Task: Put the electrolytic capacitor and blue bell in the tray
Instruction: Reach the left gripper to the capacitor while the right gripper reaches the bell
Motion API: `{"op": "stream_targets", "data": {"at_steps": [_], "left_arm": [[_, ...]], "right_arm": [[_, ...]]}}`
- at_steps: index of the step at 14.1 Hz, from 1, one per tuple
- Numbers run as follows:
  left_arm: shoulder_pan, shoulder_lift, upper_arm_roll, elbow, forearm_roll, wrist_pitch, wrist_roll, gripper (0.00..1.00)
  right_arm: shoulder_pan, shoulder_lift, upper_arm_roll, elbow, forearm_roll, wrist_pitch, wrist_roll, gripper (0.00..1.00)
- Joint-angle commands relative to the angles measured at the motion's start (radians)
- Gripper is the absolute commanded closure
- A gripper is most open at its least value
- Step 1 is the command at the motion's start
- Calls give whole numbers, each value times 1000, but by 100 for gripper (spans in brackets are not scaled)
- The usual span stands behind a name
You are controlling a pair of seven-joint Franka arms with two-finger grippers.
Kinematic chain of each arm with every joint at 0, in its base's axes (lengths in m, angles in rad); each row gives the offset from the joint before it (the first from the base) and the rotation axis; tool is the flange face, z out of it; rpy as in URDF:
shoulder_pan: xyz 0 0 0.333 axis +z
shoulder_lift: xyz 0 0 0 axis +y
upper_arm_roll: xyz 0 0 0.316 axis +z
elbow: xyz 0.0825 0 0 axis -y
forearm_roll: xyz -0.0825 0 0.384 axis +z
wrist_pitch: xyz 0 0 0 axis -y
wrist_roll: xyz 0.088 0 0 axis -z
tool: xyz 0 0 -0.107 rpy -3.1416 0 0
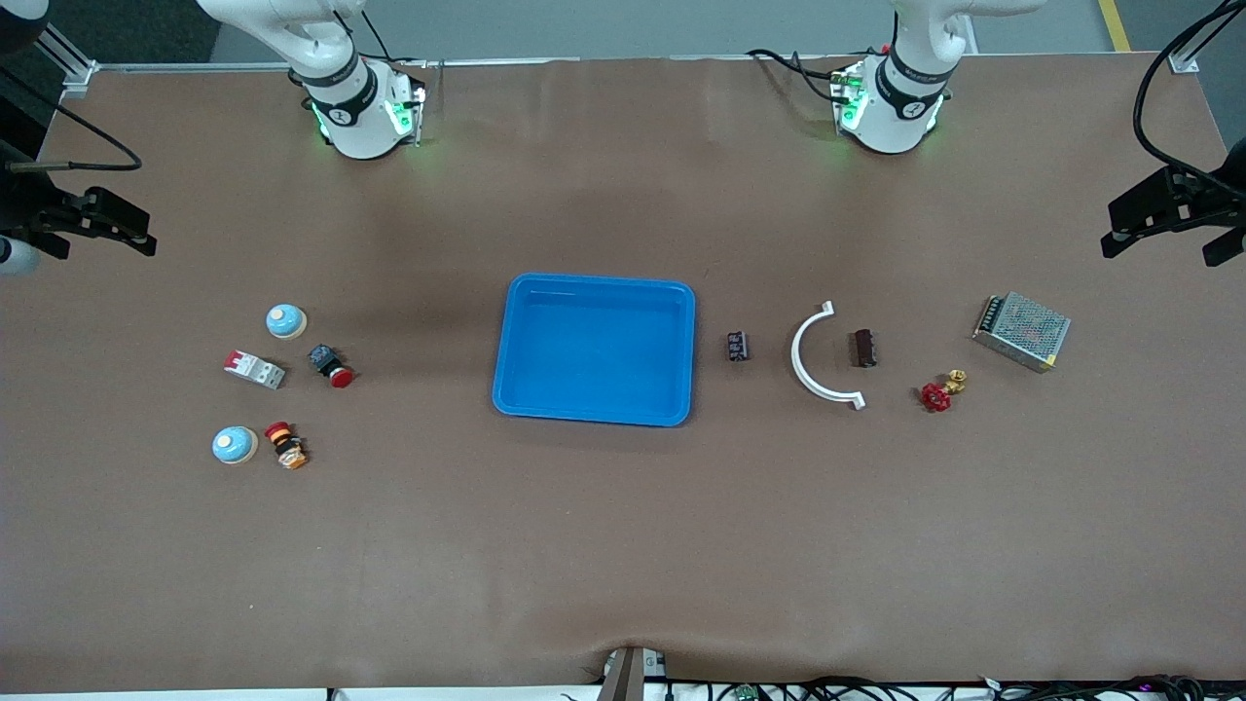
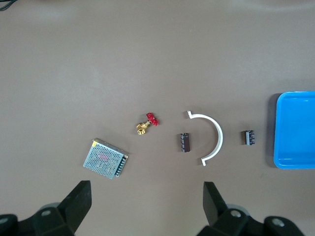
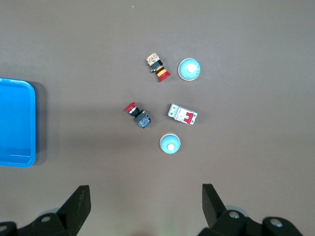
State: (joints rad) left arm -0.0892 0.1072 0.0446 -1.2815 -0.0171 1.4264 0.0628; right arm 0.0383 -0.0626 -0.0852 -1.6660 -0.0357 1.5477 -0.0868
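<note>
Shallow bright blue rect. plastic tray (image 1: pixel 594 349) sits mid-table, empty. Dark cylindrical electrolytic capacitor (image 1: pixel 738 346) lies just beside it twd left arm's end; two light-blue dome bells (image 1: pixel 286 320) (image 1: pixel 235 445) twd right arm's end. Left gripper (image 2: pixel 145 196) & right gripper (image 3: pixel 145 196) both spread wide, holding nothing, arms waiting above table.

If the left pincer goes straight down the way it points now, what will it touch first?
Most likely the bare brown table. The left pincer is open and points down at cloth between its fingers. The metal mesh box and the white curved bracket lie just ahead of it, though depth is uncertain.
</note>
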Motion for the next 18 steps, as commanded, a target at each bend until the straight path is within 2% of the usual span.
{"op": "stream_targets", "data": {"at_steps": [1,5,7,8,11,12,14,18], "left_arm": [[-12,-3,11,-2,22,8,22,0],[-11,-4,4,-10,11,6,23,0],[0,-15,1,-73,12,11,23,0],[0,-30,1,-123,11,53,25,0],[0,-148,1,-428,14,292,38,0],[0,-170,1,-502,14,342,40,0],[-1,-173,0,-585,13,384,41,0],[0,-162,-3,-781,-21,541,43,0]], "right_arm": [[3,7,-1,25,-10,-18,16,0],[5,9,-1,23,-10,-18,16,0],[6,9,-1,23,-10,-18,16,0],[6,9,-1,23,-10,-18,16,0],[8,9,-1,23,-10,-18,16,0],[8,10,-1,23,-10,-17,16,0],[8,15,-1,26,-7,-2,15,0],[6,124,1,45,-13,83,-1,0]]}}
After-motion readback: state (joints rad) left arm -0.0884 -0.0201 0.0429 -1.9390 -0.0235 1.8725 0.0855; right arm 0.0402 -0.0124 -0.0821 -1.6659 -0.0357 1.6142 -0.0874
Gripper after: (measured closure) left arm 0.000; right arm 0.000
